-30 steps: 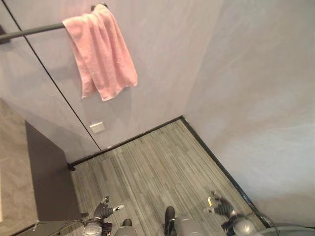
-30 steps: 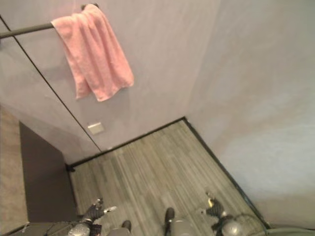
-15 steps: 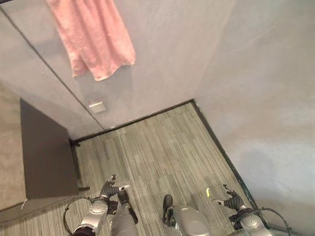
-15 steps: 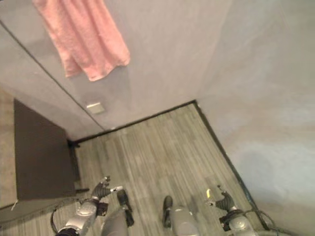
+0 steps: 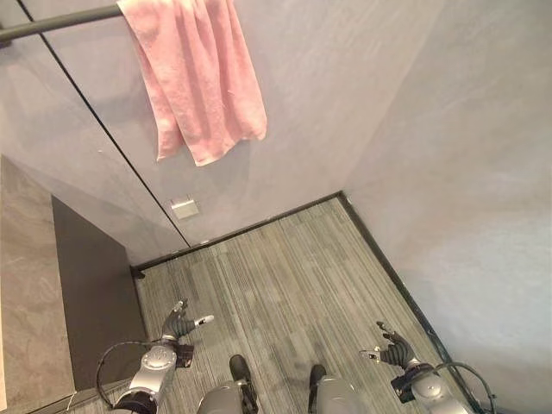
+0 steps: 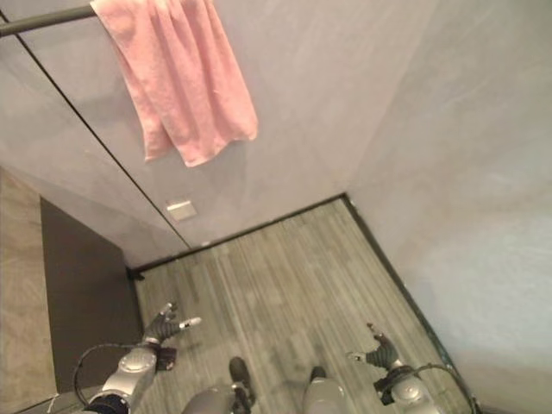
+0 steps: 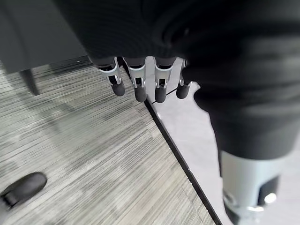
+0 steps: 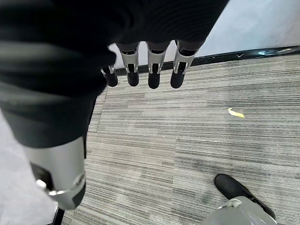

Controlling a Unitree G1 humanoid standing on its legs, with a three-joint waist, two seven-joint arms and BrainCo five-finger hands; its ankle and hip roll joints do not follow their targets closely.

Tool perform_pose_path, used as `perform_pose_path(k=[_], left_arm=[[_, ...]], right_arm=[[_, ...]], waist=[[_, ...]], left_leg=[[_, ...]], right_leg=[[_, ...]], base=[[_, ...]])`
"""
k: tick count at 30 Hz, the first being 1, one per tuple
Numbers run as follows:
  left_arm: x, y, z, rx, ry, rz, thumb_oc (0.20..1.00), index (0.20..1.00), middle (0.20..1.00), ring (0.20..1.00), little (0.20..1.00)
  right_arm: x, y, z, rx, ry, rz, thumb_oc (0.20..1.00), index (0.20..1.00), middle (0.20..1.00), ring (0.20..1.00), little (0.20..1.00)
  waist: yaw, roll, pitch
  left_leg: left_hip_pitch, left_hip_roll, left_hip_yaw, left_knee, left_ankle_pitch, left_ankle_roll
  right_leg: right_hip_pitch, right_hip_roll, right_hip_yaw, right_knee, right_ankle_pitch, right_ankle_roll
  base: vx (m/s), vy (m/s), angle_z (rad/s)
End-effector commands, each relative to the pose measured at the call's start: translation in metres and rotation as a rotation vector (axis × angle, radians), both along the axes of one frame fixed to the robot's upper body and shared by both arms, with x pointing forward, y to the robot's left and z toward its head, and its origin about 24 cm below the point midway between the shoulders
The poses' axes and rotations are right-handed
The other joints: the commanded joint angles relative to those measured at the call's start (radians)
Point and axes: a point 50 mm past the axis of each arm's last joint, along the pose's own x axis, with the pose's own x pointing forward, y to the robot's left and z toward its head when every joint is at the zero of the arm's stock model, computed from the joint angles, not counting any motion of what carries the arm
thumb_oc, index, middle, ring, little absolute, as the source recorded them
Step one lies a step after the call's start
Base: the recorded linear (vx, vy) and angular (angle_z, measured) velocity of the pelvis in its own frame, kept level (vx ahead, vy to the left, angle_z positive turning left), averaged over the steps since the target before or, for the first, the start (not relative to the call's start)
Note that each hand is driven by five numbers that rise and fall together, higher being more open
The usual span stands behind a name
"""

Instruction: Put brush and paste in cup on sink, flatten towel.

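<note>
A pink towel hangs bunched and uneven over a dark rail high on the wall at the upper left. My left hand hangs low over the floor at the lower left. Its fingers are relaxed and hold nothing. My right hand hangs low at the lower right, near the wall's base. It is open too, with its fingers straight and empty. Both hands are far below the towel.
A dark cabinet side under a grey counter top stands at the left. A small wall plate sits below the towel. Black skirting edges the striped grey floor, where two walls meet in a corner. A yellow scrap lies on the floor.
The whole picture has shifted, so the camera has moved: the towel and its rail now sit lower and further right in view. Both hands still hang low and open.
</note>
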Motion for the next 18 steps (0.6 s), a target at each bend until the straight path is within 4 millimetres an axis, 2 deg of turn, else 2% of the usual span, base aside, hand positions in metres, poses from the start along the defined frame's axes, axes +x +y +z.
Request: perform_pose_path(k=[1,2,3,4,5,9,10,11,13,14,18], left_arm=[[-0.003,0.008,0.005,0.05,-0.026,-0.033,1.0,1.0,1.0,1.0,1.0],[-0.003,0.008,0.005,0.05,-0.026,-0.033,1.0,1.0,1.0,1.0,1.0],[-0.003,0.007,0.005,0.065,-0.024,-0.058,1.0,1.0,1.0,1.0,1.0],[-0.003,0.007,0.005,0.065,-0.024,-0.058,1.0,1.0,1.0,1.0,1.0],[-0.002,0.007,0.006,0.07,-0.028,-0.064,1.0,1.0,1.0,1.0,1.0],[0.002,0.008,0.009,0.072,-0.047,-0.062,1.0,1.0,1.0,1.0,1.0],[0.002,0.008,0.009,0.07,-0.049,-0.06,1.0,1.0,1.0,1.0,1.0],[0.003,0.009,0.011,0.073,-0.056,-0.057,1.0,1.0,1.0,1.0,1.0],[0.004,0.008,0.011,0.071,-0.06,-0.059,1.0,1.0,1.0,1.0,1.0],[0.007,0.008,0.013,0.07,-0.068,-0.058,1.0,1.0,1.0,1.0,1.0],[0.009,0.006,0.013,0.07,-0.067,-0.069,1.0,1.0,1.0,1.0,1.0]], right_arm=[[-0.005,0.005,-0.002,0.009,-0.004,0.014,1.0,1.0,1.0,1.0,1.0],[-0.005,0.005,-0.002,0.009,-0.003,0.014,1.0,1.0,1.0,1.0,1.0],[-0.004,0.009,-0.002,0.036,-0.009,0.014,1.0,1.0,1.0,1.0,1.0],[-0.004,0.009,-0.002,0.036,-0.009,0.015,1.0,1.0,1.0,1.0,1.0],[-0.003,0.011,-0.002,0.057,-0.015,0.011,1.0,1.0,1.0,1.0,1.0],[-0.001,0.014,-0.001,0.078,-0.031,0.003,1.0,1.0,1.0,1.0,1.0],[0.001,0.015,-0.001,0.077,-0.036,0.008,1.0,1.0,1.0,1.0,1.0],[0.004,0.017,0.0,0.083,-0.048,0.01,1.0,1.0,1.0,1.0,1.0],[0.003,0.016,0.0,0.078,-0.046,0.006,1.0,1.0,1.0,1.0,1.0],[0.005,0.017,0.0,0.078,-0.047,0.004,1.0,1.0,1.0,1.0,1.0],[0.002,0.016,-0.003,0.076,-0.028,-0.003,1.0,1.0,1.0,1.0,1.0]], waist=[[-0.026,-0.029,-0.023],[-0.026,-0.029,-0.023],[-0.045,-0.023,-0.033],[-0.045,-0.023,-0.033],[-0.057,-0.015,-0.035],[-0.059,-0.007,-0.022],[-0.061,-0.007,-0.012],[-0.062,-0.013,-0.005],[-0.069,-0.012,0.002],[-0.075,-0.017,0.007],[-0.092,-0.019,0.006]], left_leg=[[-0.061,0.019,-0.038,0.118,-0.043,-0.021],[-0.06,0.019,-0.037,0.117,-0.043,-0.021],[-0.045,0.007,-0.049,0.076,-0.009,-0.011],[-0.045,0.006,-0.048,0.075,-0.009,-0.01],[-0.017,0.0,-0.064,0.035,0.001,-0.012],[0.022,-0.001,-0.089,0.0,0.007,-0.016],[0.037,-0.003,-0.098,-0.011,0.01,-0.019],[0.054,-0.007,-0.103,-0.026,0.013,-0.022],[0.077,-0.01,-0.115,-0.046,0.013,-0.025],[0.099,-0.018,-0.125,-0.062,0.017,-0.031],[0.132,-0.026,-0.16,-0.086,0.015,-0.039]], right_leg=[[0.037,-0.049,0.084,-0.038,0.321,0.06],[0.037,-0.049,0.084,-0.037,0.32,0.06],[0.005,0.013,0.155,-0.036,0.302,0.036],[0.005,0.013,0.155,-0.035,0.302,0.036],[-0.02,0.07,0.19,-0.039,0.254,0.018],[-0.082,0.106,0.185,-0.06,0.233,0.014],[-0.118,0.116,0.179,-0.068,0.244,0.015],[-0.146,0.111,0.159,-0.103,0.279,0.025],[-0.162,0.116,0.162,-0.127,0.293,0.031],[-0.212,0.104,0.149,-0.159,0.34,0.046],[-0.217,0.111,0.169,-0.205,0.356,0.049]], base=[[0.04,0.053,0.09],[0.04,0.102,0.11],[0.0,0.05,0.21],[0.06,0.09,0.24],[0.06,0.04,0.34],[0.07,0.01,0.32],[0.1,-0.044,0.12],[0.08,-0.039,0.16],[0.12,-0.056,0.36],[0.19,-0.085,0.5],[0.13,-0.07,0.63]])
